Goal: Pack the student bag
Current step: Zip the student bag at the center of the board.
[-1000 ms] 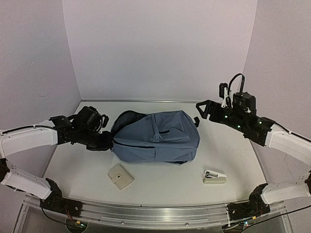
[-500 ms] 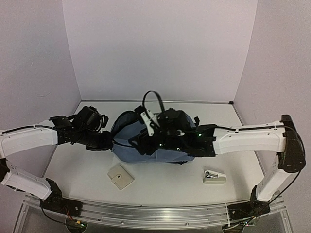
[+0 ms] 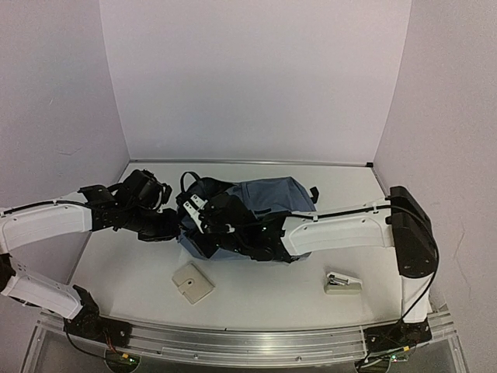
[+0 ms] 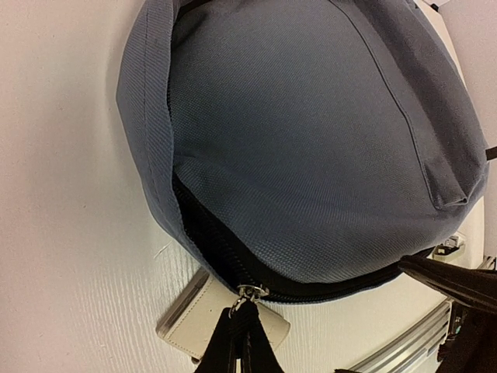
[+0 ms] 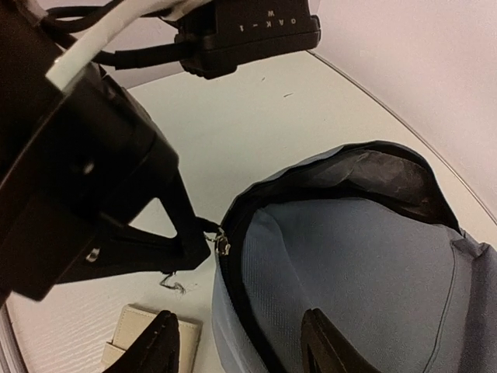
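Observation:
The slate-blue student bag (image 3: 273,203) lies on its back mid-table, its main zip open along the left end. My left gripper (image 3: 166,227) is shut on the zip pull (image 4: 250,294) at that end, and the black fingers (image 4: 233,346) pinch it. My right arm reaches across the bag. The right gripper (image 5: 241,350) is open just above the bag's left rim, one finger (image 5: 159,346) outside the bag and the other over the front panel (image 5: 365,264). The dark opening (image 5: 373,171) gapes beyond it.
A cream flat case (image 3: 192,282) lies on the table in front of the bag's left end, right below both grippers. A small white stapler (image 3: 342,284) sits front right. Walls close in the table at the back and on both sides.
My right arm has swung from the back right across the bag to its left end, and its jaws have narrowed. The left gripper has kept its hold on the zip pull.

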Motion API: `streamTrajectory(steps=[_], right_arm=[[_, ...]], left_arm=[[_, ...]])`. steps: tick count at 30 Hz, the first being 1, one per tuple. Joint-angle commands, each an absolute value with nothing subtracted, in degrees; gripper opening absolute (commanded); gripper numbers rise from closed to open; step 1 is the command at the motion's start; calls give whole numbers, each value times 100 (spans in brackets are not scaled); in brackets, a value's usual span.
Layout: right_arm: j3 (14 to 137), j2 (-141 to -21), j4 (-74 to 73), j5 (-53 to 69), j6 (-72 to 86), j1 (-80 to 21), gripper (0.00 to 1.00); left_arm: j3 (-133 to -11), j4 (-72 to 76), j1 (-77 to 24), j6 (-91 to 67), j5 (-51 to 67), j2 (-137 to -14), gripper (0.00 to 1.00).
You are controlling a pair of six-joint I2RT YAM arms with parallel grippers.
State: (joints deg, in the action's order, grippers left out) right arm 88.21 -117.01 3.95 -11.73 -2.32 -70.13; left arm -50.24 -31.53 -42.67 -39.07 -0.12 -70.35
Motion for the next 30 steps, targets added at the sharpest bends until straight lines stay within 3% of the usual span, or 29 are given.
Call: streamTrajectory(steps=[1,7,14,30], right_arm=[[9223,-12029,536,-1391,-631,-7014,49],[9441,-12395,501,-1582,-735,-7014,39],[9449,-12487,529,-1677,-690,-7014,0],[8204,-11438,958,-1378,-295,-7021,0]], left_arm=[[-5292,-3138,-4201,-3954,-126,-6840,0],[-5335,-3168,-4173,-3945,-133,-6848,0],[-5329,-3187,-4122,-4000,-220,-6829,0],[-5154,-2823,-3502,-4078,-18,-6929,0]])
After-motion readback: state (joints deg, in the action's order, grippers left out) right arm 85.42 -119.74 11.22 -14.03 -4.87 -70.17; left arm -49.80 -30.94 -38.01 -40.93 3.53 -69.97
